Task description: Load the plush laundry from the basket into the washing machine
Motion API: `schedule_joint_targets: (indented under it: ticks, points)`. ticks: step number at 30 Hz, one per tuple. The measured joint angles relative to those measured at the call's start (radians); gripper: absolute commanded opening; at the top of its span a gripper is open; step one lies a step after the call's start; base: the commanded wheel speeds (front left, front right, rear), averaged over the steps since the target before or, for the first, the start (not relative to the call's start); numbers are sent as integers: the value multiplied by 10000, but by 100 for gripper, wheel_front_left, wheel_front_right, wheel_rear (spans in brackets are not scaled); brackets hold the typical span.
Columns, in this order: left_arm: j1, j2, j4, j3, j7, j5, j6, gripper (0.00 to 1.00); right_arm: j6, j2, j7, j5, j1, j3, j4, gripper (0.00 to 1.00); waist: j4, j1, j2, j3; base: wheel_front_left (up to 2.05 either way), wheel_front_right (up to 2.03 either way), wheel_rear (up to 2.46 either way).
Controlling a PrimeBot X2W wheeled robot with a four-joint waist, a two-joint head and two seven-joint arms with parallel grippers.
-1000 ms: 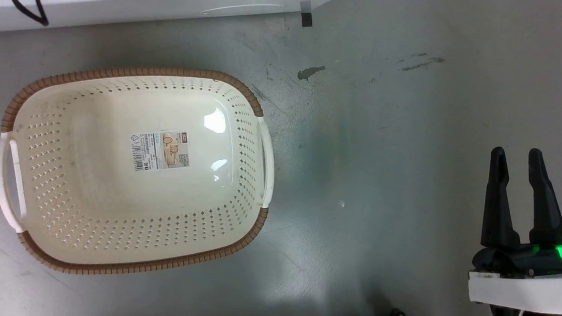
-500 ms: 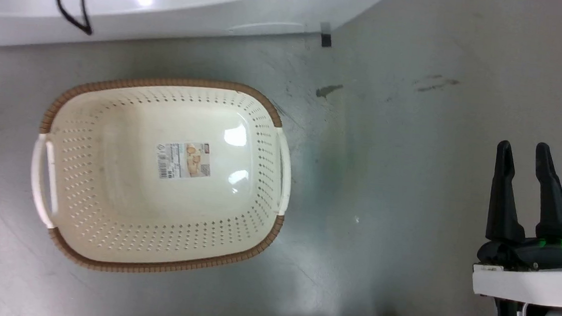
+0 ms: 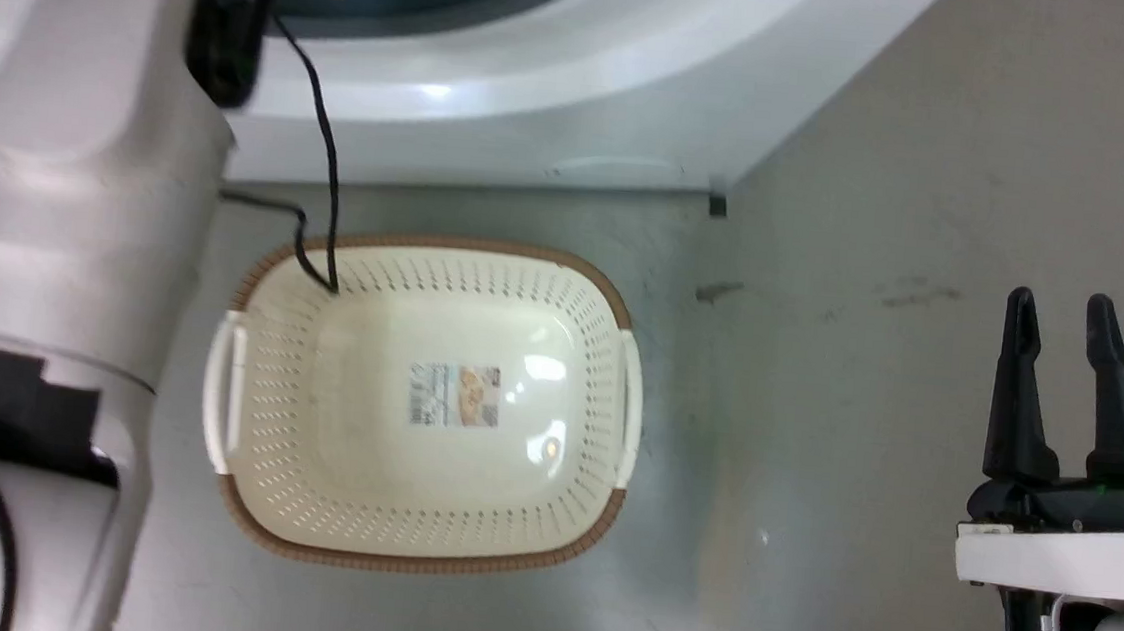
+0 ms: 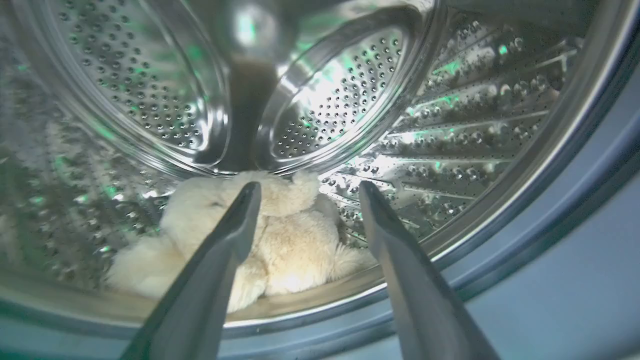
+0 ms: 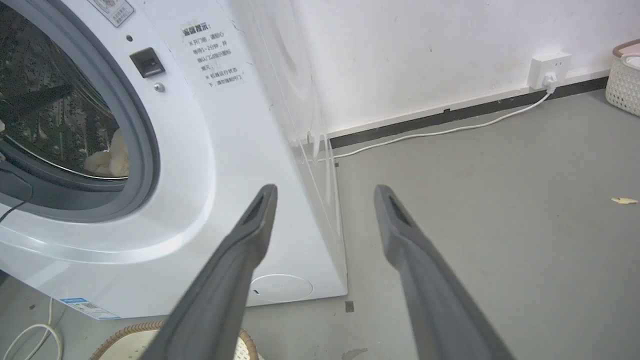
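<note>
The cream plush laundry (image 4: 290, 240) lies on the floor of the washing machine's steel drum (image 4: 450, 130), just inside the grey door seal (image 4: 575, 200). My left gripper (image 4: 305, 186) hangs open in front of the plush, fingers apart with nothing between them; its pale forearm (image 3: 81, 177) reaches toward the washer opening. The basket (image 3: 265, 523) sits on the floor below the washing machine (image 3: 557, 125), holding nothing but its paper label (image 3: 453, 394). My right gripper (image 3: 1059, 305) stands open over bare floor at the right. A bit of the plush laundry (image 5: 107, 160) shows through the washing machine (image 5: 210, 165) opening.
A black cable (image 3: 326, 187) trails from the left arm across the basket's rim. A wall socket (image 5: 549, 67) with a white cord (image 5: 440, 131) runs along the wall. A white wicker bin (image 5: 624, 75) stands at the far right. Grey floor (image 3: 864, 430) spreads around the basket.
The head camera has tilted up, so the basket slid down and right in view and the washer front appeared. The left forearm has come into view. The right gripper stays open.
</note>
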Motion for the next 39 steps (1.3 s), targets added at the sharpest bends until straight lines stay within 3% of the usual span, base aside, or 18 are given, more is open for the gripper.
schedule_joint_targets:
  ticks: [15, 21, 33, 39]
  points:
    - [2846, -435, -228, 63, -677, -510, -65, 100, 0, 0, 0, -188, 625, -230, 675, 100, 715, -2, 0, -2239, 0, 0, 0]
    - [4914, -449, -1649, -151, -777, -226, 196, 100, 0, 0, 0, -219, 1303, -339, 949, 100, 993, -2, 0, -3574, 0, 0, 0]
    - [8575, -407, -4688, 598, -779, 27, 1097, 100, 0, 2, 0, -276, 2281, -326, 1260, 100, 1300, -1, 0, -5549, 0, 0, 0]
    - [10064, -276, -5754, 690, -779, 15, 1237, 100, 0, 0, 0, -380, 2524, -326, 1304, 100, 1290, -1, 0, -6181, 0, 0, 0]
